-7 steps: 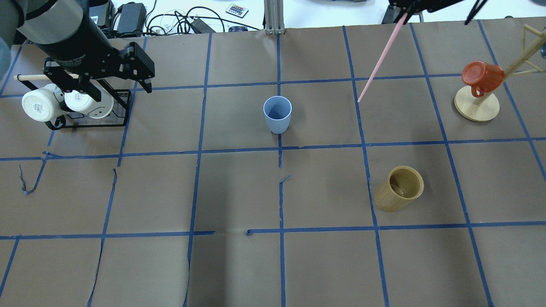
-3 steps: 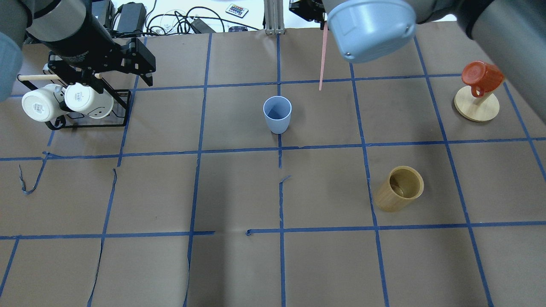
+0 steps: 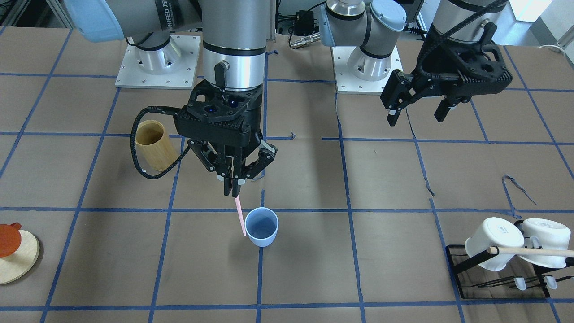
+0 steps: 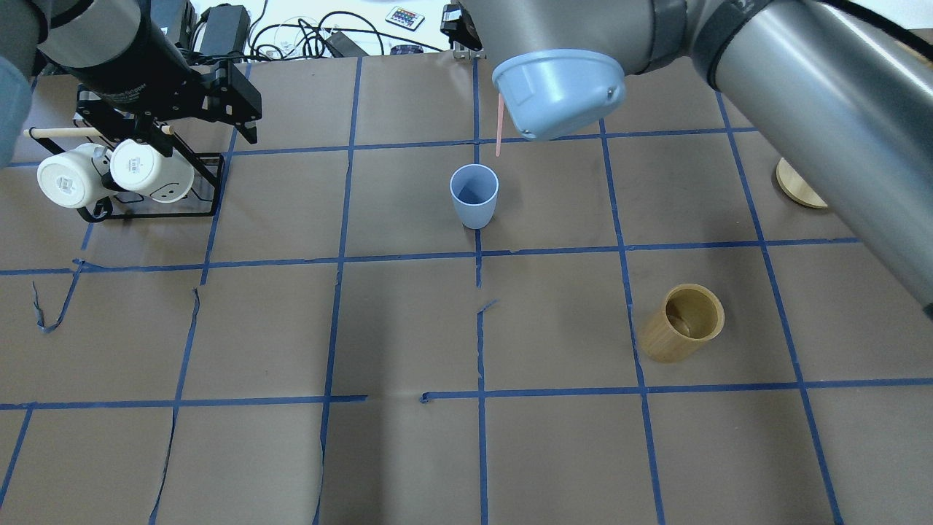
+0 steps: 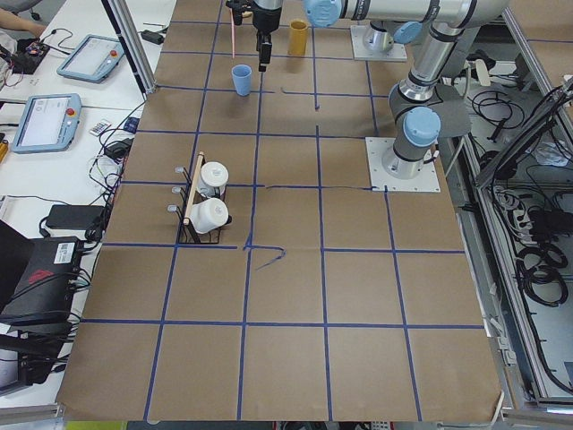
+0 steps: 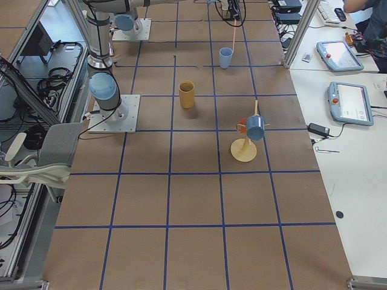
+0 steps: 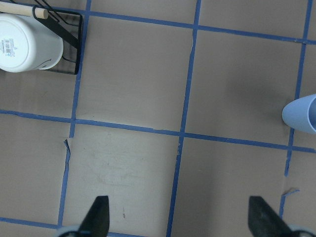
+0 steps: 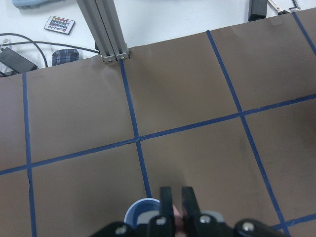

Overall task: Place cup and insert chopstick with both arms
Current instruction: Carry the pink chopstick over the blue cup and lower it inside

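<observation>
The light-blue cup (image 4: 474,195) stands upright on the table's middle; it also shows in the front view (image 3: 261,226). My right gripper (image 3: 232,190) is shut on a pale-pink chopstick (image 3: 240,217) that hangs almost upright. The chopstick's lower tip is close beside the cup's rim, outside it. In the overhead view the chopstick (image 4: 499,127) shows just beyond the cup, and the arm hides the right gripper. The right wrist view shows the shut right gripper (image 8: 176,200) over the cup's rim (image 8: 140,210). My left gripper (image 3: 417,117) is open and empty, away from the cup, near the mug rack (image 4: 146,208).
A tan bamboo cylinder (image 4: 684,322) stands on my near right. The black rack holds two white mugs (image 4: 69,179) on a wooden dowel at far left. A wooden mug-tree base (image 4: 798,191) sits at far right, with an orange mug (image 3: 8,237) on it.
My right arm has swung left with the chopstick, from the far right to just beside the cup, and the stick now hangs near upright. The left gripper has barely moved.
</observation>
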Robot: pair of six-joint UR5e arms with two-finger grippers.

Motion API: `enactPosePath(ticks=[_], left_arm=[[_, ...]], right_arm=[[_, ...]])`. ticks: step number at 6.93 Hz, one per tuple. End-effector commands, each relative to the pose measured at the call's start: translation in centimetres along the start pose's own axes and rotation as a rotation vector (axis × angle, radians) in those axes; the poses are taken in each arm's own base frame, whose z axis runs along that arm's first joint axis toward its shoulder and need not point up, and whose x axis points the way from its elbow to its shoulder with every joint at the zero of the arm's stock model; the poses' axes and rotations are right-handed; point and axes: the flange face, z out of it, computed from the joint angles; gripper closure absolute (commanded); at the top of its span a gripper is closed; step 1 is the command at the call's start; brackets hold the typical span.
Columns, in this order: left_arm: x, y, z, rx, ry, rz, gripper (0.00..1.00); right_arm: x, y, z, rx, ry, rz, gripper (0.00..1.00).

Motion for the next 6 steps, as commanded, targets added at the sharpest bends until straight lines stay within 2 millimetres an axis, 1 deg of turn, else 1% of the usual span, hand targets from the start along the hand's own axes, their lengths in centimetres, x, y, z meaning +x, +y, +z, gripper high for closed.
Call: enactPosePath(ticks=[1,2,3,4,5,6], left_arm=[[0.08,0.34,0.12,-0.004,-0.001,0.000,0.00],[0.00,0.51,-0.69,0.008,0.001,0.000,0.00],[0.13,0.77,-0.31,-0.003,0.001,0.003,0.00],[0.23,0.50,0.19,-0.008,0.001,0.005,0.00],[0.16,0.49,0.04,-0.005,0.001,0.003,0.00],[0.15,0.53,-0.04,-0.003,0.001,0.003,0.00]], right_arm=[[-1.12,0.92,0.64,-0.033,-0.037,0.018,1.00],[-1.20,1.02,0.70,-0.041,-0.045,0.019,1.00],[-1.15,1.18,0.89,-0.048,-0.040,0.017,1.00],[-0.92,1.62,1.11,-0.074,-0.023,0.011,1.00],[-0.86,1.75,1.18,-0.080,-0.019,0.009,1.00],[-0.92,1.77,1.38,-0.082,-0.019,0.009,0.96]])
